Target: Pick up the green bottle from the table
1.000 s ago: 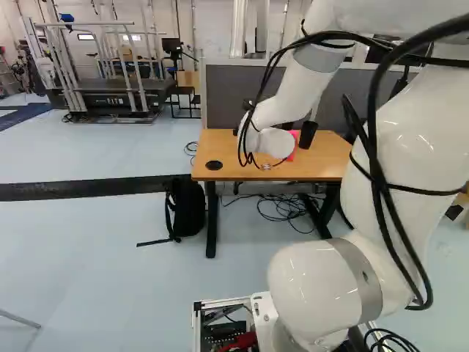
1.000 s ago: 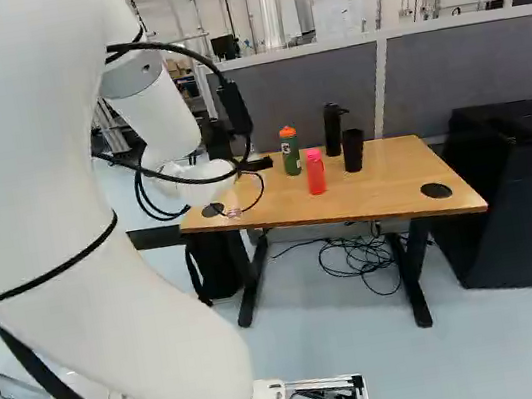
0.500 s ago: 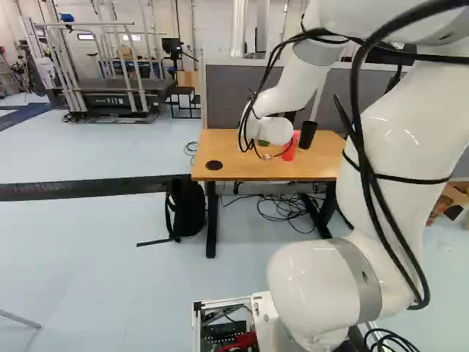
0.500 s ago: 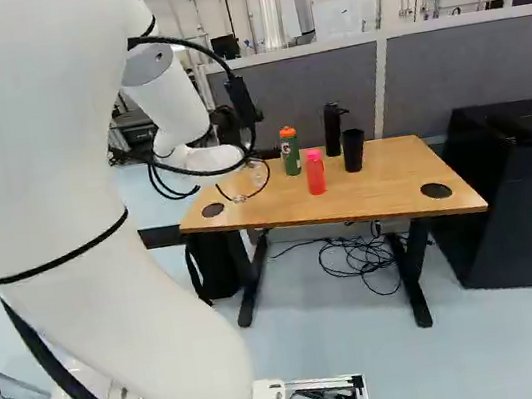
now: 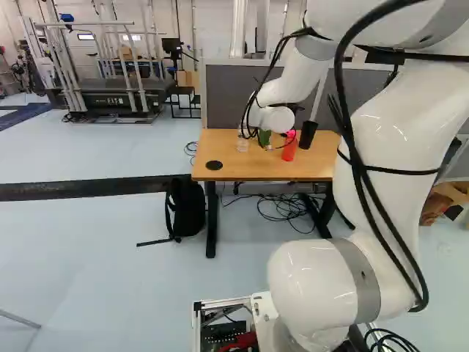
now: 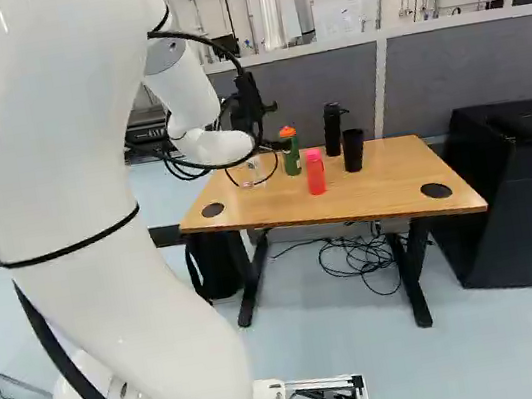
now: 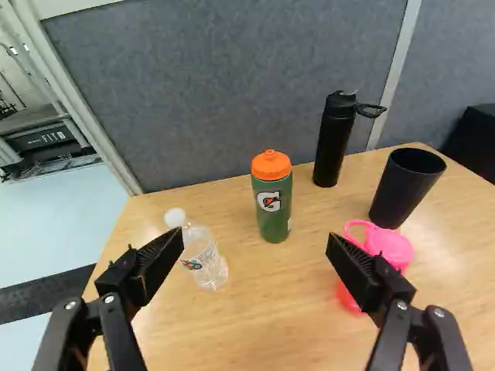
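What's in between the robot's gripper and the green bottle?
Just bare tabletop, as the wrist view shows: nothing stands between the open gripper and the green bottle. The clear bottle and pink bottle are off to the sides.

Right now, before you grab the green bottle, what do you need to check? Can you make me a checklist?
1. Fingers open: ok, they stand wide apart.
2. Nothing held in them: ok.
3. Green bottle standing upright: ok.
4. Green bottle between the fingers: not ok, it stands ahead of them.
5. Clear bottle out of the way: cannot tell, one finger partly covers it in the wrist view.
6. Orange lid on tight: cannot tell, it is on.
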Robot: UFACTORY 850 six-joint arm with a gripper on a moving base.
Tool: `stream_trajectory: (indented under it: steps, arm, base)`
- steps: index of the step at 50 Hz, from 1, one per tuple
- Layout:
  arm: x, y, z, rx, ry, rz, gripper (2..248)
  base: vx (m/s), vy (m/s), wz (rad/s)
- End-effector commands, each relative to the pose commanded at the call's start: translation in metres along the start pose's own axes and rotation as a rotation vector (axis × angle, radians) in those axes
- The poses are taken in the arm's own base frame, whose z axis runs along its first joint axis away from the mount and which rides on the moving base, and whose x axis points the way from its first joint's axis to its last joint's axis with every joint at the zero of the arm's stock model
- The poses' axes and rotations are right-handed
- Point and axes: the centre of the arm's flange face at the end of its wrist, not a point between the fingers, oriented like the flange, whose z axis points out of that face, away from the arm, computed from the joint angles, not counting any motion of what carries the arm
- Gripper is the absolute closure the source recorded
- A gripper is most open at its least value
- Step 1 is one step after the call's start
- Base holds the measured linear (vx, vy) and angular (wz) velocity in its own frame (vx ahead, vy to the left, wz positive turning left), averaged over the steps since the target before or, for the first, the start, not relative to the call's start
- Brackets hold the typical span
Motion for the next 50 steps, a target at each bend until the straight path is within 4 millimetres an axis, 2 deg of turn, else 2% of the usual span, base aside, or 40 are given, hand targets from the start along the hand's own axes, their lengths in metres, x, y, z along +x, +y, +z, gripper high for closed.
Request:
stream_trajectory:
  steps: [21, 50]
  arm:
    - [0.028, 0.009, 0.031, -0.037, -0.012, 0.049, 3]
    - [0.035, 0.018, 0.088, -0.07, -0.11, 0.099, 3]
  base:
    - [0.0, 0.0, 0.0]
    - [0.0, 0.0, 0.0]
